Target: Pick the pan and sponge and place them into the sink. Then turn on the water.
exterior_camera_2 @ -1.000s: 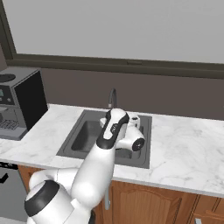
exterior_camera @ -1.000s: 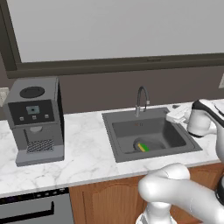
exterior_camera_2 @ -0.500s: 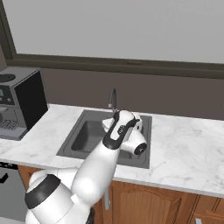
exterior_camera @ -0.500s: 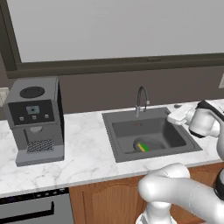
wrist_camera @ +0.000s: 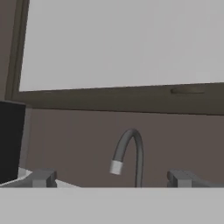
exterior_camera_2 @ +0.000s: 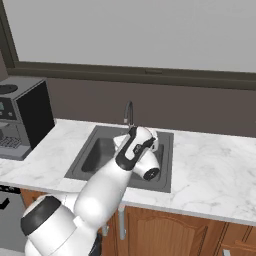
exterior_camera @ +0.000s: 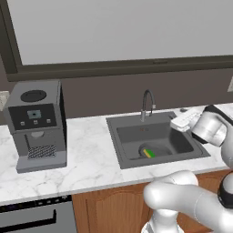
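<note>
Far left on the marble worktop [exterior_camera: 91, 159]: coffee machine [exterior_camera: 37, 124], unmoved since the earlier frames. Further right, the sink [exterior_camera: 157, 139] recessed in the worktop, with the pan [exterior_camera: 154, 150] lying flat on the basin floor near the front and the sponge [exterior_camera: 149, 153] resting inside the pan, green with a yellow edge; both in the same place as a second before. Behind the basin, the gooseneck faucet [exterior_camera: 146, 103], spout dry, no stream seen. At the right rim of the sink, the tool [exterior_camera: 182, 121], carried a little lower and further to the left than a second earlier. In the hand view, tool [wrist_camera: 113, 178] spread wide with nothing between its tips, faucet [wrist_camera: 128, 155] straight ahead between them. Scene otherwise unchanged.
</note>
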### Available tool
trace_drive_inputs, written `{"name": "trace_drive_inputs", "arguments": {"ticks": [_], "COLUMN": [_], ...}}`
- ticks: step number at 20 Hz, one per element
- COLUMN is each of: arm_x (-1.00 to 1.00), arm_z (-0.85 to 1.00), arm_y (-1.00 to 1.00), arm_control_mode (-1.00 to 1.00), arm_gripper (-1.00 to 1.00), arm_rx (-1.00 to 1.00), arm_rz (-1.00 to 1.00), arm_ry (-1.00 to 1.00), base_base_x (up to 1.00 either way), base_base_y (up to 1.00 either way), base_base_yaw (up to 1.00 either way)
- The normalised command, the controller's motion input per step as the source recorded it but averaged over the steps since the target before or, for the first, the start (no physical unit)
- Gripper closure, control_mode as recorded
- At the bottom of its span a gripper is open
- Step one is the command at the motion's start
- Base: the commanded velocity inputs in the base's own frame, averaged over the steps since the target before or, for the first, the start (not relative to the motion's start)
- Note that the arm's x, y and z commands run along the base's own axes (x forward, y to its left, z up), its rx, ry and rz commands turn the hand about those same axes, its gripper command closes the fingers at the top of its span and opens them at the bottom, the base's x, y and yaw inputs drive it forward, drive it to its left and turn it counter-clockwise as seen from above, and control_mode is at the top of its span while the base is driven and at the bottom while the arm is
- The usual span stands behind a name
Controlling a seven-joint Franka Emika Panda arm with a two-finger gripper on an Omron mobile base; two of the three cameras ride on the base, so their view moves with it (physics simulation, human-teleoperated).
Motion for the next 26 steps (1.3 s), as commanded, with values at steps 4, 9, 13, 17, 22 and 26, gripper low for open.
{"name": "trace_drive_inputs", "arguments": {"ticks": [4, 9, 13, 17, 22, 26], "arm_x": [0.1, 0.13, 0.12, 0.12, 0.14, 0.12], "arm_z": [0.11, 0.05, -0.02, -0.09, -0.06, -0.08], "arm_y": [0.04, -0.02, -0.08, -0.04, 0.0, 0.0], "arm_control_mode": [-1.0, -1.0, -1.0, -1.0, -1.0, -1.0], "arm_gripper": [-1.0, -1.0, -1.0, -1.0, -1.0, -1.0], "arm_rx": [-0.03, -0.02, 0.0, 0.0, 0.0, 0.0], "arm_rz": [-0.07, -0.05, -0.04, -0.01, 0.0, 0.0], "arm_ry": [0.01, 0.06, 0.08, 0.05, 0.0, -0.01], "base_base_x": [0.0, 0.0, 0.0, 0.0, 0.0, 0.0], "base_base_y": [0.0, 0.0, 0.0, 0.0, 0.0, 0.0], "base_base_yaw": [0.0, 0.0, 0.0, 0.0, 0.0, 0.0]}}
